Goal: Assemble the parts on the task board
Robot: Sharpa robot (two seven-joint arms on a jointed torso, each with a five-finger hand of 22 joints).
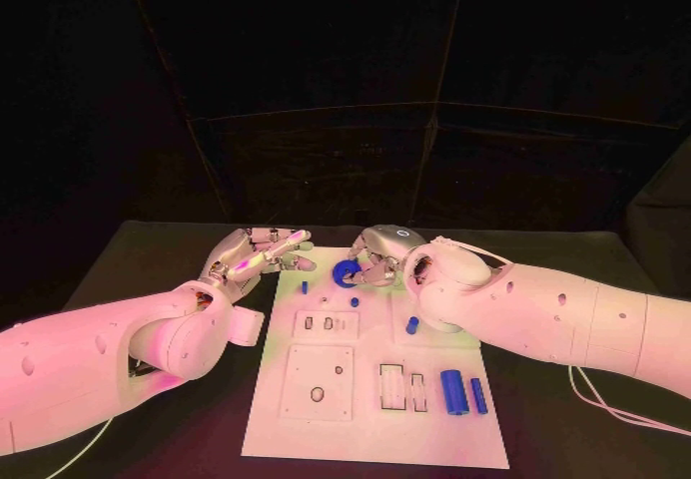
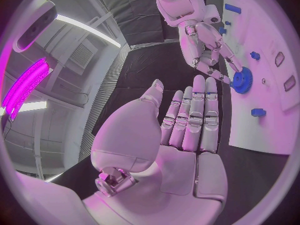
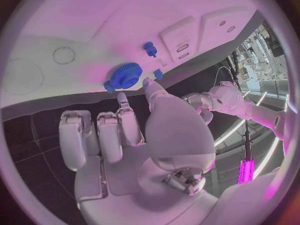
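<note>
We take the task board point(image 1: 289, 419) as our landmark: white plate, mid-table, long axis running away from the robot. At its far end is a blue gear point(image 1: 345, 276). Our right hand point(image 1: 386, 255) is over that far end; its fingertips point(image 3: 150, 82) reach to the gear's rim, and from the left wrist view they look to be touching it, but we can't tell whether they actually grip it or just rest against it. Fingers are partly curled, not spread wide.

Our left hand point(image 1: 257, 255) hovers just off the board's far-left corner, over the black table point(image 1: 576, 249). Fingers straight and side by side, thumb apart, palm bare: holding nothing.

Other parts on the board: a small blue peg point(image 1: 354, 300) just nearer than the gear; another short blue piece point(image 1: 413, 324) at the board's right edge, approx. mid-length; two blue cylinders, a thick one point(image 1: 452, 391) and a thin one point(image 1: 476, 396), side by side at the near-right. Rectangular recessed blocks point(image 1: 319, 382) sit at the board's near-left and centre.
</note>
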